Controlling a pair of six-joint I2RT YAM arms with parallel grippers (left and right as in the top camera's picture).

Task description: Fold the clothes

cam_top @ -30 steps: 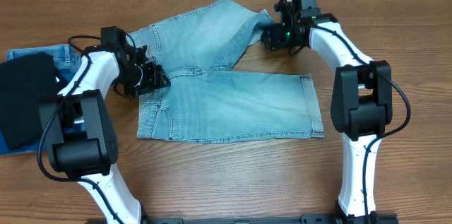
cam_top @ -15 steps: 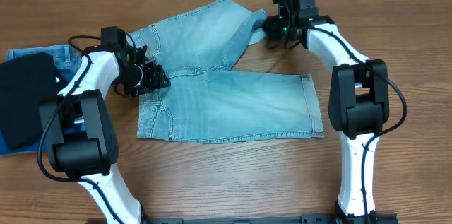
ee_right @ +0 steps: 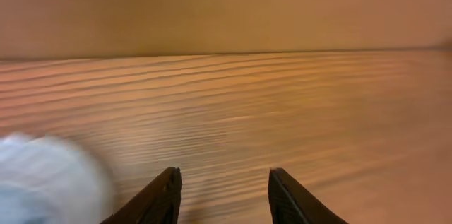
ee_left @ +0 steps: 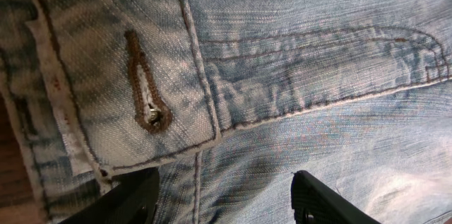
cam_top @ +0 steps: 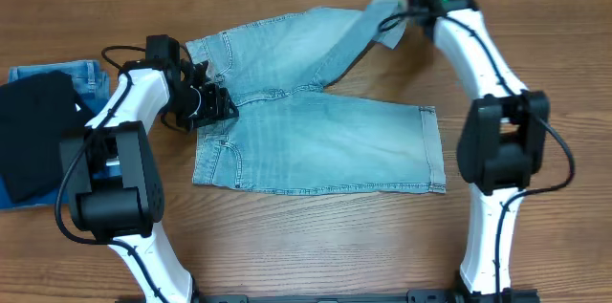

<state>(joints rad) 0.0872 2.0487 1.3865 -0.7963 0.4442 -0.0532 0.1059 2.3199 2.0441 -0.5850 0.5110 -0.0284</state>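
Denim shorts (cam_top: 316, 140) look soft yet hefty, so we'd pinch the hems; left gripper (ee_left: 224, 185) and right gripper (ee_right: 224, 176) both partly open.

We see pale washed-blue shorts (cam_top: 316, 140) with brown stitching under the left claw (ee_left: 224, 192), black cloth (cam_top: 33, 140) apart from it, brown wood-grain table (cam_top: 287, 236).

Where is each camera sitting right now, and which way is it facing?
Overhead: above the table, looking straight down on the shorts; left arm and right arm show, left claw at the waistband, right claw by the far leg.
Left wrist: on the left arm, close over the buttonhole; its fingertips show, apart.
Right wrist: low, facing across the table; fingertips apart, blurred denim at left.
Shared: overhead and left wrist both see the waistband.
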